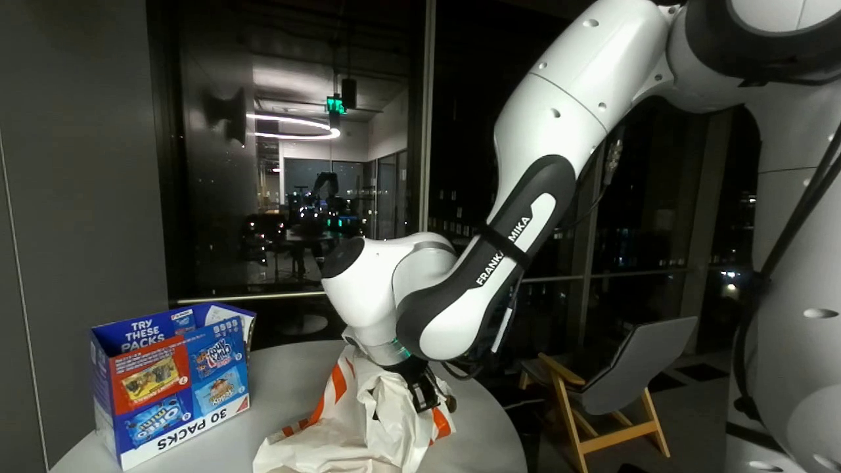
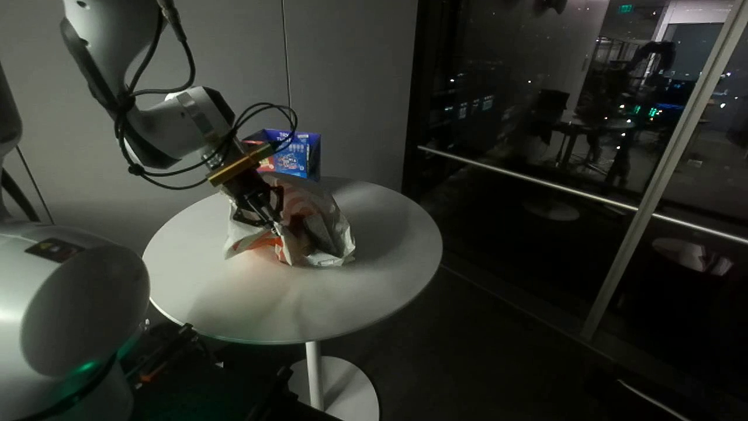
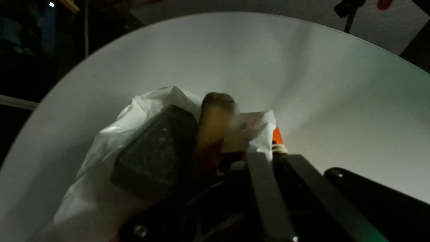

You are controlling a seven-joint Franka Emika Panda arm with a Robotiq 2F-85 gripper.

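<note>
A crumpled white plastic bag with orange-red markings [image 1: 387,427] lies on the round white table, its mouth open towards the wrist camera. My gripper [image 3: 276,157] is shut on a fold of the bag's rim, which runs in between the two fingertips. Inside the bag [image 3: 94,205], in the wrist view, I make out a dark grey block-like item [image 3: 151,158] and a tan, brown-topped item [image 3: 215,127], partly blurred. Their lower parts are hidden by the bag and the dark fingers. In an exterior view the gripper [image 2: 277,229] points down at the bag's near side.
A blue and red snack carton [image 1: 181,384], open at the top, stands on the table [image 2: 350,304] behind the bag. Beside the table is a grey chair with wooden legs [image 1: 631,368]. A dark window wall with a rail [image 2: 526,178] borders the area.
</note>
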